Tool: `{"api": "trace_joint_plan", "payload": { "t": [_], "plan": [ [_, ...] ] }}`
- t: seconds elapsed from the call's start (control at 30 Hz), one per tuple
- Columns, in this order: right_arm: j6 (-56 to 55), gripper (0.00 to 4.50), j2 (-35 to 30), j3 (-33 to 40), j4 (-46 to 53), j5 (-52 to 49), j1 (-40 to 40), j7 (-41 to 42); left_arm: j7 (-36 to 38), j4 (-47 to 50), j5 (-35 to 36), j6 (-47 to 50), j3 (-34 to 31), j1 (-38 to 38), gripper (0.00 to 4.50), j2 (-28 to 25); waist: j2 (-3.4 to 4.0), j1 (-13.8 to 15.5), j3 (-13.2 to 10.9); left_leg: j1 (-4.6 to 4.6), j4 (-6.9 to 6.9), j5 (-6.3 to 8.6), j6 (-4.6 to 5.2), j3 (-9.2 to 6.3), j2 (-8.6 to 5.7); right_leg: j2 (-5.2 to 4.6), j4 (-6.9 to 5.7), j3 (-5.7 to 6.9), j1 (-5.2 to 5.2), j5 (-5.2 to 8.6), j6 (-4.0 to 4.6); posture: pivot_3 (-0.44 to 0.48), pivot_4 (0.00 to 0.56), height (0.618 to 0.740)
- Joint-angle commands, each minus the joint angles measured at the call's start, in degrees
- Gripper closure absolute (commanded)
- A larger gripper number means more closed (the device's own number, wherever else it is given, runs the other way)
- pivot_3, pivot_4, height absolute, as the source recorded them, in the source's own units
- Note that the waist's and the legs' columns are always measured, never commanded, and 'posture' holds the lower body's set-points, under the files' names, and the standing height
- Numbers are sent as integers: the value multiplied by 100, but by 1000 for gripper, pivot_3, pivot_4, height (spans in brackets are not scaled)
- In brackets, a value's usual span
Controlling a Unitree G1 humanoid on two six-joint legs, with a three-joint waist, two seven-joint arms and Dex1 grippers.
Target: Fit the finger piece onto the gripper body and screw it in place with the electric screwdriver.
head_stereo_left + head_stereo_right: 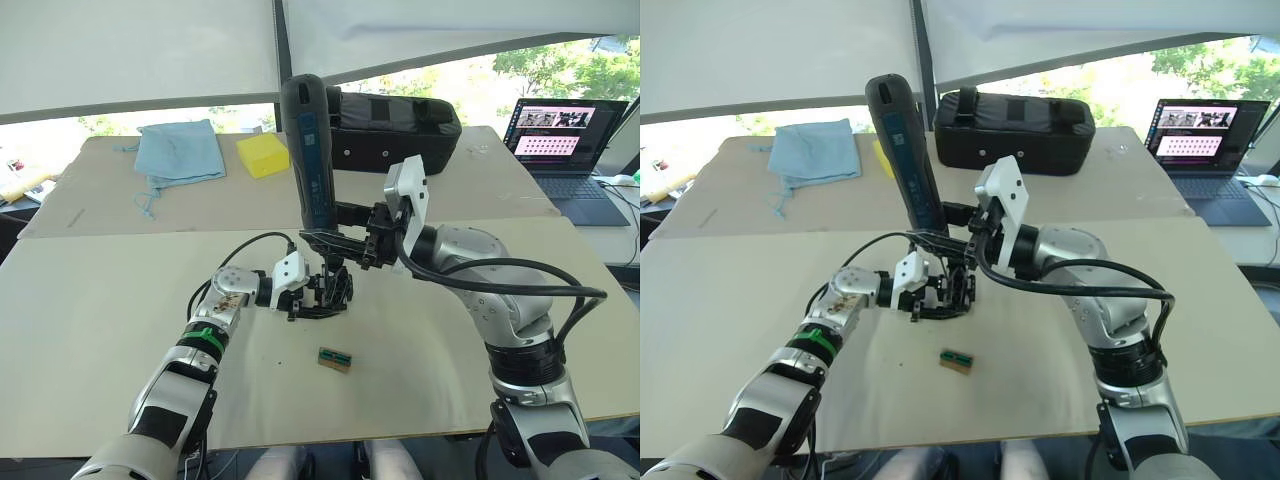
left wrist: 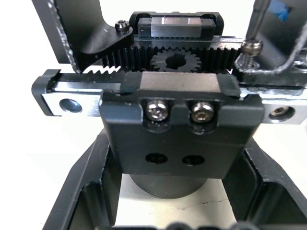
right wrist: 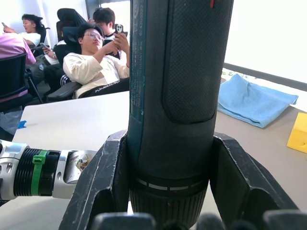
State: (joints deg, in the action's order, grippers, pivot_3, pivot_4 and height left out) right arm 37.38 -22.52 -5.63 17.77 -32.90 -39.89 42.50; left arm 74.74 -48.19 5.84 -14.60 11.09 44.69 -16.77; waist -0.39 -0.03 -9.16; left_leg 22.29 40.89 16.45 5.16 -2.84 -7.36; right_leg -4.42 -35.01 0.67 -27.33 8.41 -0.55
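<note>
Left gripper (image 1: 318,296) clamped the gripper body (image 2: 178,125) at table centre — right gripper (image 1: 352,240) held the one electric screwdriver (image 1: 310,155) upright, bit on a screw (image 2: 251,48). Keep the bit square, body steady. Two fitted screws faced the left wrist camera; finger piece unclear.

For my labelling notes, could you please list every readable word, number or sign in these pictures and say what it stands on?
No text reads clearly.
Electric screwdriver: bluish side label with small marks, too small to read.
Laptop: screen content, too small to read.
Seated person's top: a line of white lettering, too blurred to read.
Gripper body: no markings visible.
</note>
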Motion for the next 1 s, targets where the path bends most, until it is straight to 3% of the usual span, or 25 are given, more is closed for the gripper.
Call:
{"api": "trace_joint_plan", "payload": {
  "t": [0.03,1.0],
  "plan": [
    [-76,2582,31,221,227,-166,-131,-19,-12,168,50,-24,-107,185,2190,-7,0,0,0,0,0,0,0,0,0,0,0,0,0,0,0,0,150,740],
    [-48,2582,2,138,282,-90,67,8,-89,30,29,-57,-141,283,2190,-5,0,1,0,0,1,0,0,0,0,0,0,1,0,0,0,0,150,740]
  ]
}}
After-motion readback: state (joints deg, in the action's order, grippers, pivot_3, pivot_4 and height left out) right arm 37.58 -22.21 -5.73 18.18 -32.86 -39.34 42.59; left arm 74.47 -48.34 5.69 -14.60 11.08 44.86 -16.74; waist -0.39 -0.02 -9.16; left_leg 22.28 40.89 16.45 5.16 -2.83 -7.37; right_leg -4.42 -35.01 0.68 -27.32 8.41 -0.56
